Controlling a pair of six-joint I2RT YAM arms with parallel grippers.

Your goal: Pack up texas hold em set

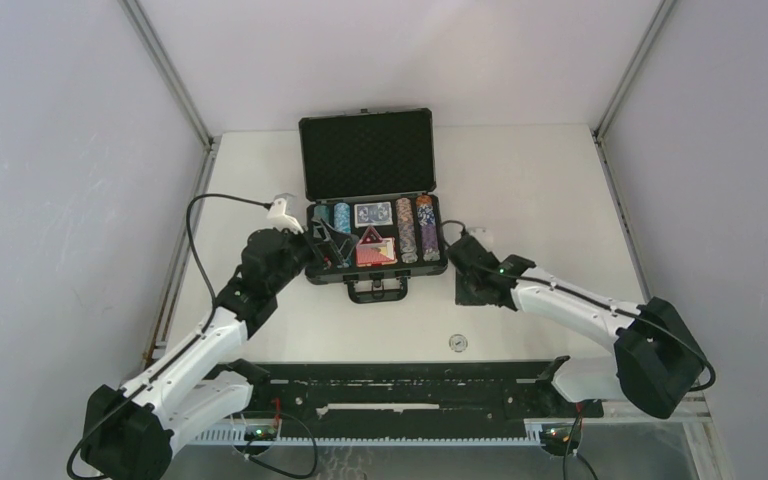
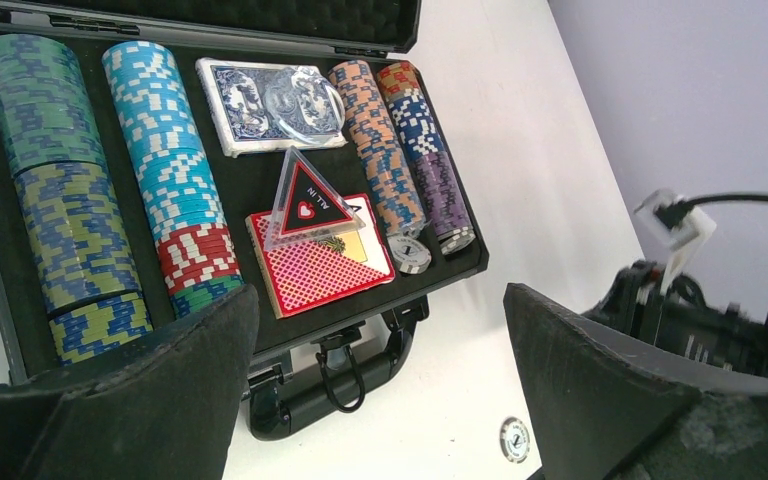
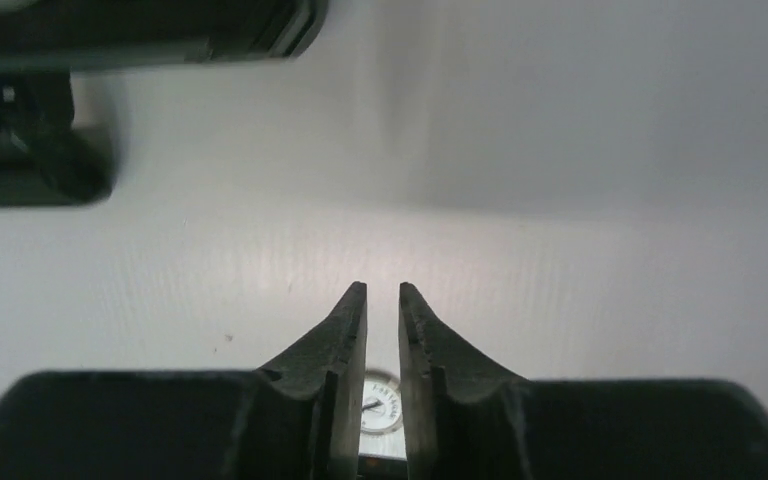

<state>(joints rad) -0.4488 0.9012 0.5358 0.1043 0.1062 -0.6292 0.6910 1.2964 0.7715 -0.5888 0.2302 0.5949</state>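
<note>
Flanking case (image 1: 378, 276) side edges: L hand (image 1: 326, 245) wide, R hand (image 3: 383, 292) narrow.

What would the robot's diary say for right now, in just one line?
case open, chips in rows inside | loose chip on table | left tool open by case | right tool narrow gap, empty

- The right gripper (image 3: 383, 290) fills the bottom of the frame, its two dark fingers (image 3: 345, 340) pointing up with only a narrow gap between them and nothing in it at the tips.
- A white round chip (image 3: 378, 408) shows low in that gap, lying on the table (image 3: 560, 270).
- The black case (image 3: 140, 30) edge and its handle (image 3: 40, 165) sit upper left, blurred.
</note>
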